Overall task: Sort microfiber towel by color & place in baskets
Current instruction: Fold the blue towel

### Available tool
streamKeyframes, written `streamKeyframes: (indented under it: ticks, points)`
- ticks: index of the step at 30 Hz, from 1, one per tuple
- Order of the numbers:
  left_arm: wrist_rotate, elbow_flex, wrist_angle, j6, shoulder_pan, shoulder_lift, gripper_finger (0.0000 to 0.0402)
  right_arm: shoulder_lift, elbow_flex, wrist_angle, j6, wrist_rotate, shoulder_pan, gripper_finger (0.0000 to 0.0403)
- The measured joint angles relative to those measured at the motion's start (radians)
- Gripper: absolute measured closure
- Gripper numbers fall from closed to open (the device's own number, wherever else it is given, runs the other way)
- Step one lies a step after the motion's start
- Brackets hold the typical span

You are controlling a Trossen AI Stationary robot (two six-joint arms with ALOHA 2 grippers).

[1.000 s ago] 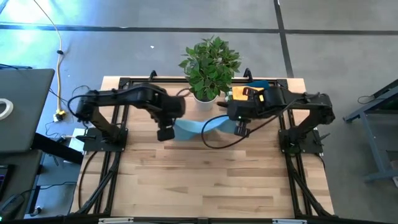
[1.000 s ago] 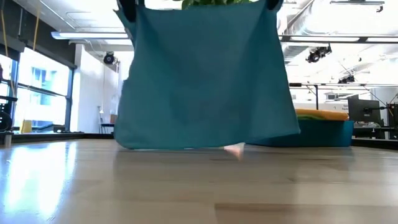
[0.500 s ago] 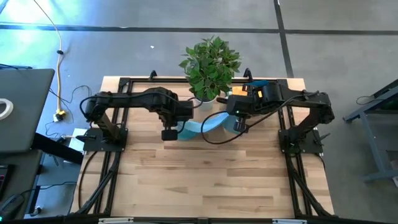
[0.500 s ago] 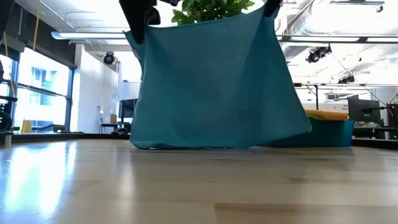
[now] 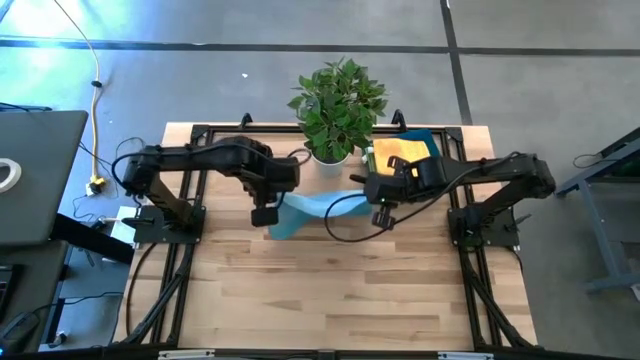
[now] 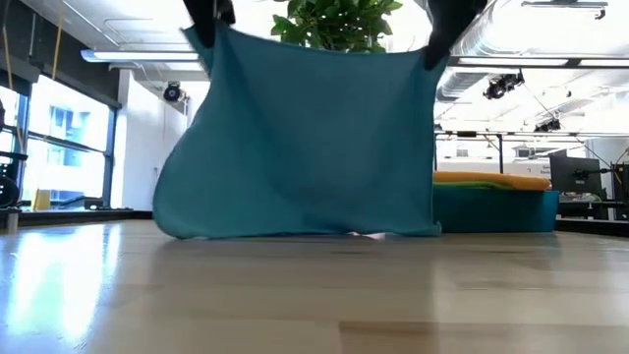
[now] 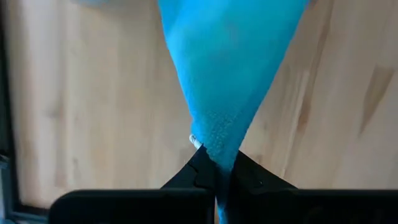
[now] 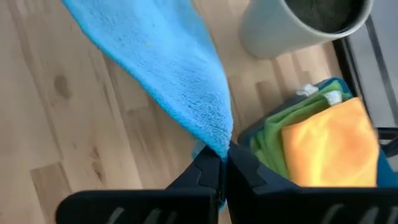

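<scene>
A blue microfiber towel (image 6: 305, 138) hangs spread between my two grippers, its lower edge along the table. My left gripper (image 5: 265, 217) is shut on one top corner, and my right gripper (image 5: 380, 215) is shut on the other. The teal basket (image 6: 496, 208) stands at the far right of the table. An orange towel (image 8: 329, 143) lies in it on top of a green towel (image 8: 280, 134). My left gripper pinches the towel's top corner (image 7: 219, 140) between its two fingers, from above, pointing down. The cloth hangs below it and widens toward the table. My right gripper pinches the other top corner (image 8: 219, 138) between its fingers, slanting down. The towel's top edge (image 6: 324, 49) sags slightly between the two holds.
A white pot (image 8: 292, 25) with a leafy plant (image 5: 338, 100) stands at the far middle, just behind the towel. Dark arm frames (image 5: 165, 215) line the table's left and right sides. Bare wood (image 5: 330, 290) lies toward the near edge.
My right gripper has gone down with its towel corner, uncovering the basket in the high view. The towel's top edge now sags between the holds. In the low view its lower left part has spread out to the left along the table.
</scene>
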Motion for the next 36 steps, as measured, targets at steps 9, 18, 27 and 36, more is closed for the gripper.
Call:
streamKeyframes:
  ticks: [9, 18, 27, 36]
  points:
    - [0.097, -0.22, -0.004, -0.045, -0.014, 0.001, 0.0401, 0.0, -0.007, 0.026, 0.016, -0.006, 0.025, 0.0403]
    - [-0.021, -0.24, -0.003, -0.156, -0.042, -0.115, 0.0401, 0.0, -0.006, 0.085, 0.005, -0.055, 0.025, 0.0403]
    - [-0.067, -0.24, -0.003, -0.115, -0.143, -0.164, 0.0401, 0.001, 0.006, 0.061, -0.17, -0.084, 0.025, 0.0403]
    - [-0.333, -0.215, -0.003, -0.083, -0.161, -0.163, 0.0401, 0.001, 0.185, -0.038, -0.27, 0.094, 0.02, 0.0403]
